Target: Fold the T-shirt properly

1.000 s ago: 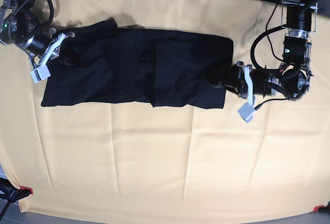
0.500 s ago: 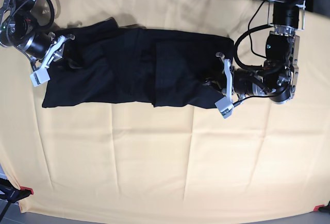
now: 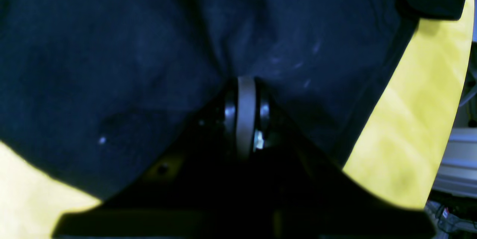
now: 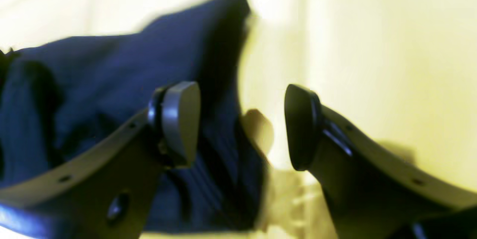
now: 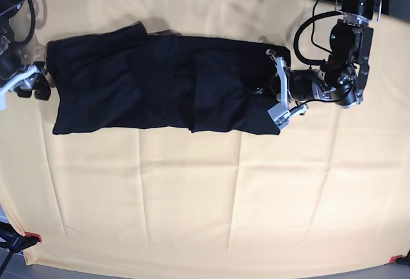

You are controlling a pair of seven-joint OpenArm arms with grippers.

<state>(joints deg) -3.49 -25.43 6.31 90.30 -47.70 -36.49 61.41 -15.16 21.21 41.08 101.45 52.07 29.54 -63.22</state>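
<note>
T-shirt (image 5: 166,83): we see a long strip on the yellow worktop (image 5: 205,195).
Left claw (image 3: 244,82): clamped on the right hem; we've lowered it a little.
Right claw (image 4: 242,123): wide open, empty, beside the left end.

The left arm's black, silver-trimmed tool (image 5: 279,88) carried pale grey flat finger plates on a dark cylindrical wrist, with a thick black cable looping above it and thinner wires running along the segmented black housing. Close up, that tool (image 3: 246,82) showed a narrow grey strip between two shiny metal discs. The right arm's dark tool (image 4: 242,123) had long grey-brown fingers pierced by small round screw holes, one ending in a rounded grey pad, the other in a black pad. From above, that tool (image 5: 16,86) appeared black with a white tip.
</note>
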